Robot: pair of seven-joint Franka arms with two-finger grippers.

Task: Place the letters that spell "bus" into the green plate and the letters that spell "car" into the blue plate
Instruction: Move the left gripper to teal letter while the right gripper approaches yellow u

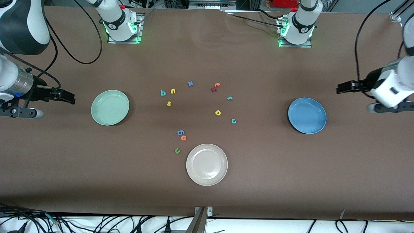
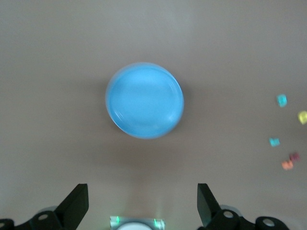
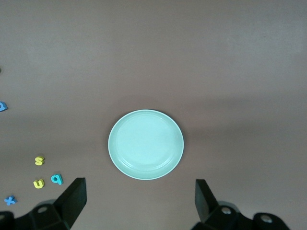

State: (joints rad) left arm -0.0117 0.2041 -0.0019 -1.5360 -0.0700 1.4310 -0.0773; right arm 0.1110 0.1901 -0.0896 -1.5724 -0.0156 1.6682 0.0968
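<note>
The green plate [image 1: 110,107] [image 3: 145,143] lies toward the right arm's end of the table and the blue plate [image 1: 307,115] [image 2: 144,100] toward the left arm's end; both hold nothing. Mid-table lie the teal b [image 1: 163,93] [image 3: 57,179], yellow u [image 1: 173,91] [image 3: 38,183] and yellow s [image 1: 168,103] [image 3: 39,160]. The teal r [image 1: 229,97], yellow a [image 1: 218,112] and teal c [image 1: 233,121] lie closer to the blue plate. My right gripper [image 1: 69,97] [image 3: 139,184] hangs open over bare table beside the green plate. My left gripper [image 1: 343,87] [image 2: 141,191] hangs open beside the blue plate.
A white plate [image 1: 207,164] sits nearest the front camera. Other letters lie about: a blue x [image 1: 190,83], an orange piece beside a dark red piece [image 1: 213,89], a blue letter [image 1: 180,132], an orange o [image 1: 183,138] and a green u [image 1: 177,150].
</note>
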